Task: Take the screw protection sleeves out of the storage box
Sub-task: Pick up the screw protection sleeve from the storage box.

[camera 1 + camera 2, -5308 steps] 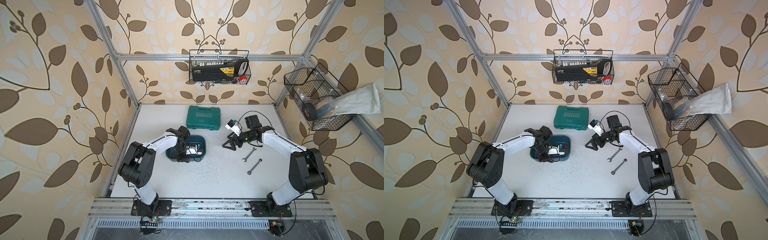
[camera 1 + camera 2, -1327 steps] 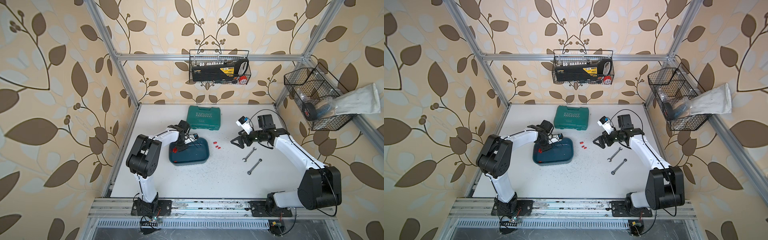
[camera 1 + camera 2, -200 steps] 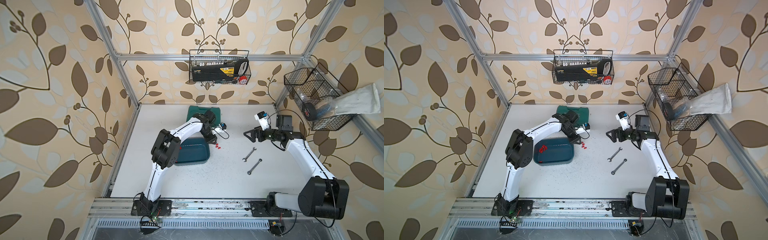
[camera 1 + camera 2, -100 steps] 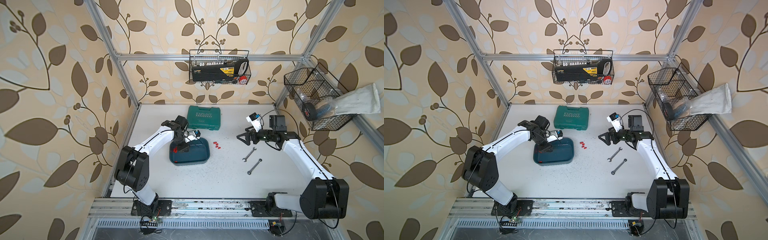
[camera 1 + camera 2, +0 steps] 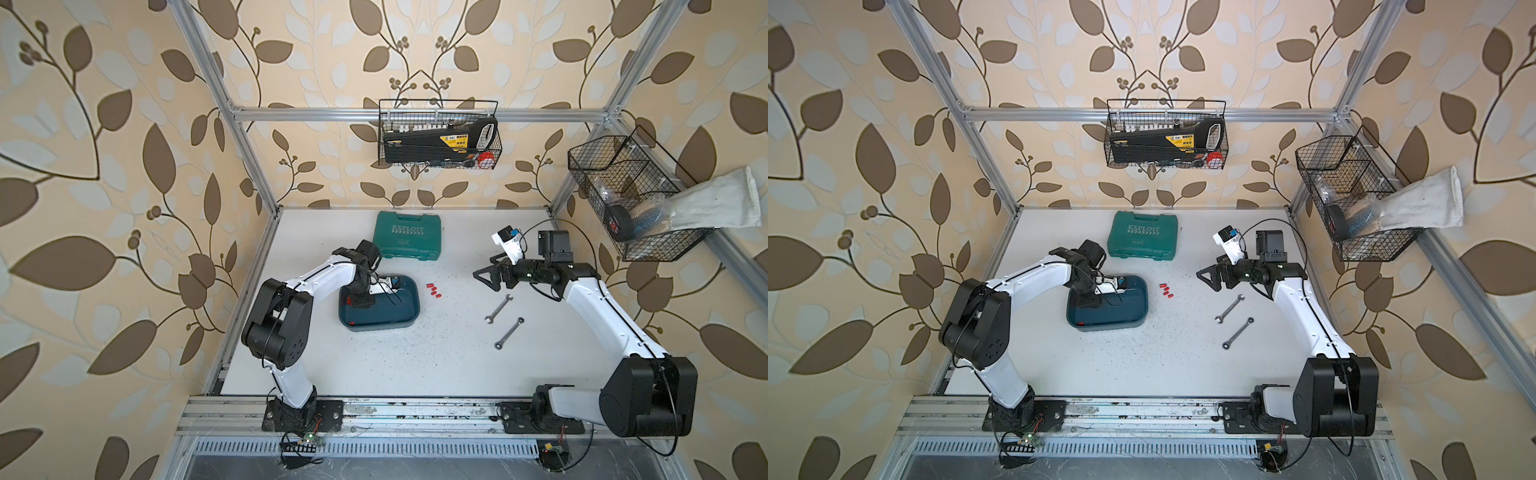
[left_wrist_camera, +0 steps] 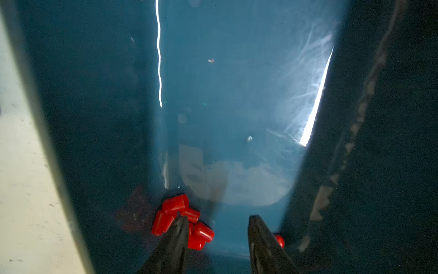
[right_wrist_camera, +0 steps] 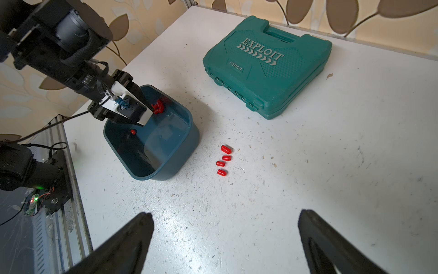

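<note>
Left gripper (image 6: 216, 225) is down inside the storage box (image 6: 237, 95), jaws apart with nothing between them. One fingertip sits at the edge of a small heap of screw protection sleeves (image 6: 175, 205) piled against a side wall; whether it touches the heap is hard to tell. A lone sleeve (image 7: 133, 132) lies apart on the box floor, and four sleeves (image 7: 220, 163) already lie on the table (image 7: 272, 189) just beside the box. The step in hand looks like another pick. Next, the jaws need to shift sideways to straddle a single sleeve, then close. Right gripper (image 7: 225, 218) hovers spread wide and empty over the table.
</note>
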You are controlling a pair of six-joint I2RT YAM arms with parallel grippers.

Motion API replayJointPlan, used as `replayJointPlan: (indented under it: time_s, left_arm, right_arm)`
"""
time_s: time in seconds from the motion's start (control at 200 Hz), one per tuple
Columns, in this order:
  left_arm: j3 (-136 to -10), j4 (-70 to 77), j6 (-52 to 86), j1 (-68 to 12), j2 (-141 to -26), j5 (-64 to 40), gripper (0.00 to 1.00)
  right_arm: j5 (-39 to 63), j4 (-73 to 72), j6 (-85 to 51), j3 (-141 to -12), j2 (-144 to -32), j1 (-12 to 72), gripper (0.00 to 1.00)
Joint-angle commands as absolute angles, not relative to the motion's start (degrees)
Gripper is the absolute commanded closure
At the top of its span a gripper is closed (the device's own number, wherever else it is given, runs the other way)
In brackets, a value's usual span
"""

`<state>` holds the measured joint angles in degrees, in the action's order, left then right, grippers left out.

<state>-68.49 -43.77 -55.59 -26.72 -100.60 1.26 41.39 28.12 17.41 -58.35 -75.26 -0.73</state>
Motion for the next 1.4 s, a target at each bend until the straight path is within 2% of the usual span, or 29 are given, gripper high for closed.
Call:
replayJointPlan:
  time_s: [0.0,0.18,0.57,0.925,1.395]
  left_arm:
    - [-70.75,-42.69,-59.82,-27.02,-102.04,3.87,0.57]
    - [-71.70,-42.27,-62.40,-26.45,-104.53,5.96,0.66]
    - [-73.82,-42.78,-64.08,-25.35,-107.66,6.99,0.67]
    - [-73.27,-42.11,-64.52,-24.90,-109.42,8.79,0.64]
    - [-73.10,-41.56,-61.03,-24.87,-108.99,6.32,0.87]
  right_arm:
    - [42.10,29.36,18.44,-57.84,-75.08,-0.40,0.01]
    - [42.01,29.49,18.63,-57.94,-75.32,-0.36,0.01]
    - [41.92,29.71,18.72,-57.99,-75.67,-0.36,0.01]
    - [41.84,29.71,18.72,-58.01,-75.61,-0.40,0.01]
    - [41.66,29.71,18.72,-57.88,-75.67,-0.44,0.01]
